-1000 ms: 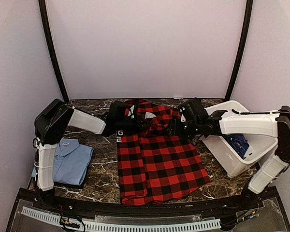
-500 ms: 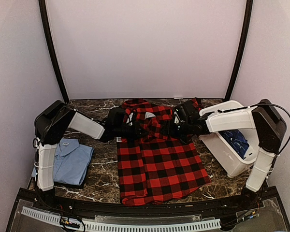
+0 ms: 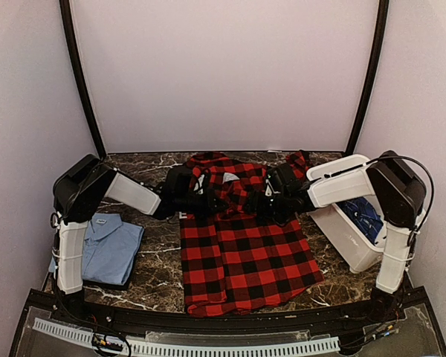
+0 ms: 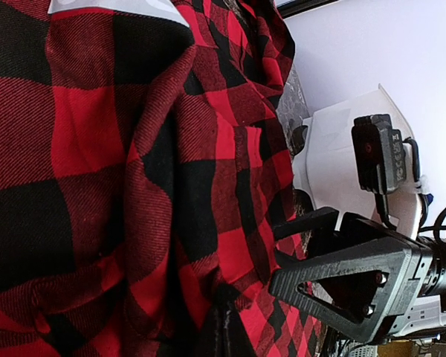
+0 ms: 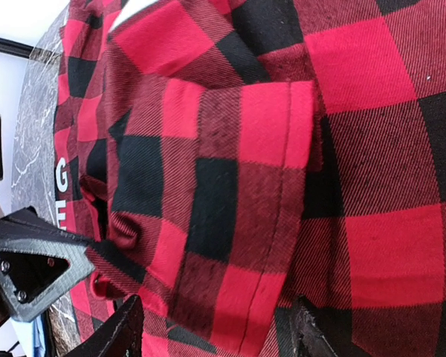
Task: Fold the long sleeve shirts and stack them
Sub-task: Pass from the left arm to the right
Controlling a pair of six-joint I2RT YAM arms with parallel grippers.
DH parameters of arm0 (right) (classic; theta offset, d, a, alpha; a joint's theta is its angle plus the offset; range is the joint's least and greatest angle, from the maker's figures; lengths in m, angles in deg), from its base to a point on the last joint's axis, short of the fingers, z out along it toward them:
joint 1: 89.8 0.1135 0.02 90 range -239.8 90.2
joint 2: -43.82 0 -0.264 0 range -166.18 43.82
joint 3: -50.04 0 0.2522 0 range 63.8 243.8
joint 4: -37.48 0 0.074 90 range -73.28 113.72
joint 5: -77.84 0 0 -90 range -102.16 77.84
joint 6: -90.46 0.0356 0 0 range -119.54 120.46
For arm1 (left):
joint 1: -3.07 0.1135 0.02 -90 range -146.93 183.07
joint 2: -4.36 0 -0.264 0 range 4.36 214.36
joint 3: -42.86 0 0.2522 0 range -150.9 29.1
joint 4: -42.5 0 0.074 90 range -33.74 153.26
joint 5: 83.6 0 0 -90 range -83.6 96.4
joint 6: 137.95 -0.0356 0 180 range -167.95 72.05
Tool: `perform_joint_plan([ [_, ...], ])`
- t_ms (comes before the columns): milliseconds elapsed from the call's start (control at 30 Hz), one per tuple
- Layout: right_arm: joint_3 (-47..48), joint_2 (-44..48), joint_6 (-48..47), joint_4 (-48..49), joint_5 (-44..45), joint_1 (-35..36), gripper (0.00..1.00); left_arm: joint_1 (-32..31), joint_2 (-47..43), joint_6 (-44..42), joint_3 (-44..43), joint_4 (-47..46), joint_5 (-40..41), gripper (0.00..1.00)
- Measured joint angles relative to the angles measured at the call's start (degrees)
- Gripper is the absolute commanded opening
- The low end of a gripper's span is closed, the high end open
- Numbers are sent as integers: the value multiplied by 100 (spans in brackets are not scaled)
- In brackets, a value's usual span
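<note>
Flannel (image 3: pixel 241 253): spread flat under and just nearer than both sets of fingers; looks soft, floppy and fairly heavy, and is probably best taken at a folded edge.
Left gripper (image 3: pixel 210 202): clenched on a pinch of the cloth.
Right gripper (image 3: pixel 258 201): fingers spread, a sleeve fold lying ungrasped between them.

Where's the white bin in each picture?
Top external: the white bin is at the far right, next to the red-and-black checked shirt.
Left wrist: the bin is on the right side, past the shirt's edge.
Right wrist: not in it.
Shared landmark: the checked shirt, seen in all three.
</note>
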Motion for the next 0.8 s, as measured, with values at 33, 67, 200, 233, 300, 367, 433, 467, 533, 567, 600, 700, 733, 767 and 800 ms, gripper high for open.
perform_joint_plan([
  [33, 0, -33, 26, 35, -24, -15, 62, 0, 0, 2, 13, -2, 0, 0],
  [67, 0, -72, 66, 83, -55, -39, 61, 0, 0, 2, 24, 0, 0, 0],
  [200, 0, -157, 225, 280, -175, -138, 54, 0, 0, 2, 33, -2, -24, 0],
  [233, 0, -168, 234, 321, -197, -155, 51, 0, 0, 2, 33, -2, -33, 0],
  [300, 13, -201, 319, 415, -258, -175, 47, 0, 0, 2, 33, -2, -44, 0],
  [367, 35, -238, 369, 481, -321, -184, 41, 0, 0, 2, 33, -2, -55, 0],
  [433, 74, -284, 391, 531, -365, -186, 37, 0, 0, 2, 33, -2, -68, 0],
  [467, 87, -306, 422, 549, -391, -190, 34, 0, 0, 2, 33, -2, -70, 0],
  [533, 87, -323, 472, 577, -433, -195, 25, 0, 0, 2, 33, -2, -81, 0],
  [567, 87, -326, 457, 579, -446, -195, 19, 0, 0, 2, 33, -2, -85, 0],
  [600, 87, -328, 476, 588, -457, -197, 14, 0, 0, 2, 33, -2, -87, 0],
  [700, 118, -328, 487, 608, -476, -203, 0, -7, 0, 2, 33, -2, -94, 0],
  [733, 149, -328, 481, 601, -476, -208, 0, -11, 0, 2, 33, -2, -103, 0],
  [767, 192, -328, 455, 581, -472, -212, 0, -17, 0, 2, 33, 0, -114, 1],
  [800, 236, -328, 413, 562, -461, -219, 0, -24, 0, 0, 33, 0, -129, 2],
])
